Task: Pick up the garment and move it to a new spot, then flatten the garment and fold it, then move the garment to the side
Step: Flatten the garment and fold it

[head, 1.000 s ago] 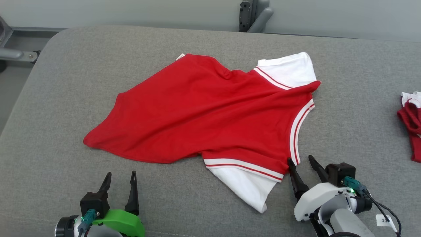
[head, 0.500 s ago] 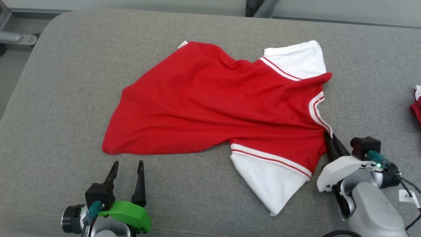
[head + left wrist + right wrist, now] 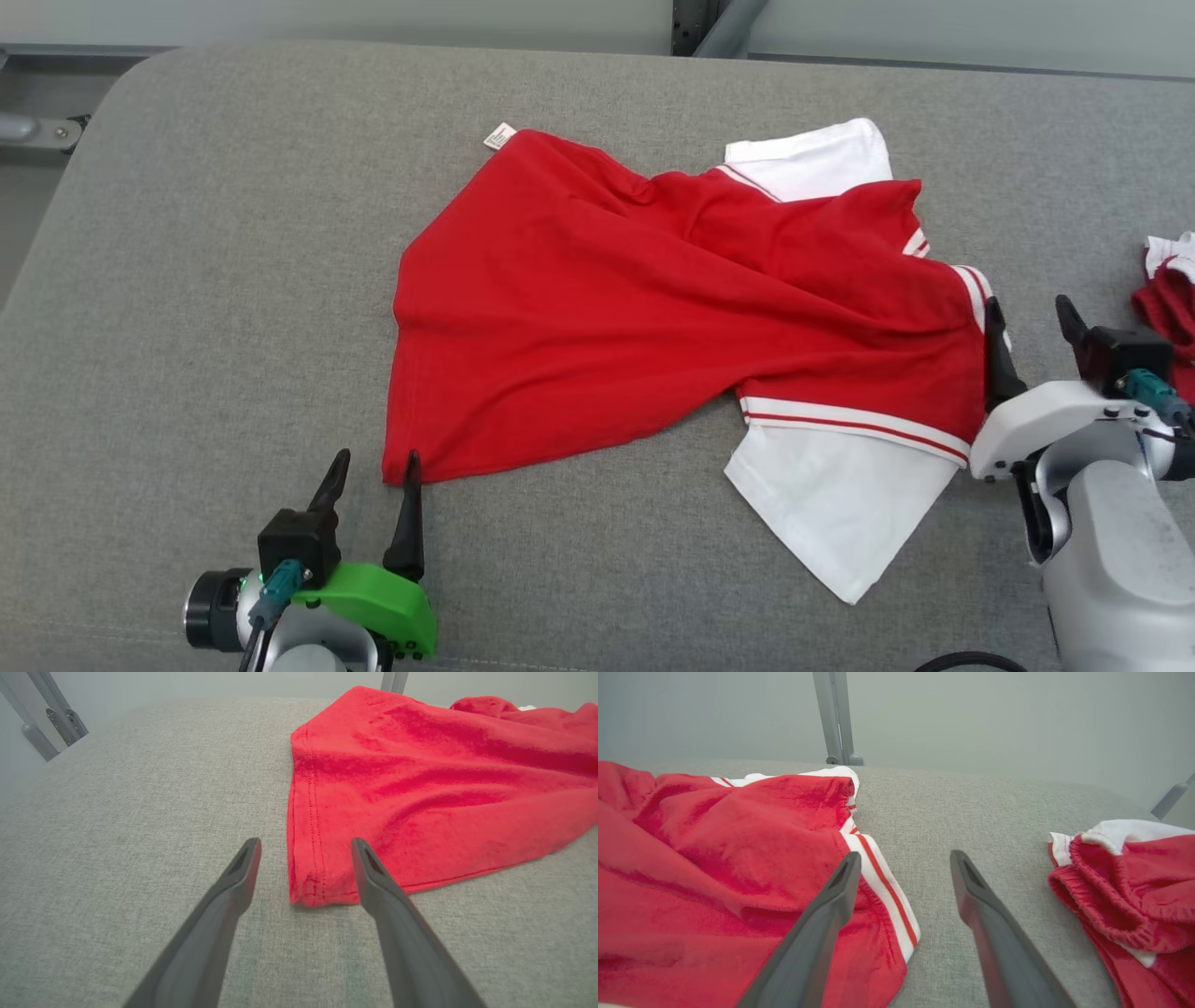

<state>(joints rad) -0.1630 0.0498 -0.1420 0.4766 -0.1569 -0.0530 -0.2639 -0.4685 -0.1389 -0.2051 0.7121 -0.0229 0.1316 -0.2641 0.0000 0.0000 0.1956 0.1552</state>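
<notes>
The garment (image 3: 653,308) is a red T-shirt with white sleeves and striped trim, lying rumpled on the grey padded surface (image 3: 233,280). My left gripper (image 3: 373,469) is open at the shirt's near left hem corner (image 3: 308,896), which lies between its fingers in the left wrist view. My right gripper (image 3: 1027,317) is open at the striped neck edge (image 3: 882,891) on the shirt's right side, its left finger over the fabric and nothing pinched.
A second red and white garment (image 3: 1167,299) lies bunched at the right edge of the surface, also in the right wrist view (image 3: 1125,891). Grey metal posts (image 3: 709,23) stand behind the far edge. The surface's left edge (image 3: 56,233) drops off.
My right gripper shut on the neck edge, dragged the shirt right and up the view, then opened and let go. The shirt's left hem corner now reaches my left gripper's fingers.
</notes>
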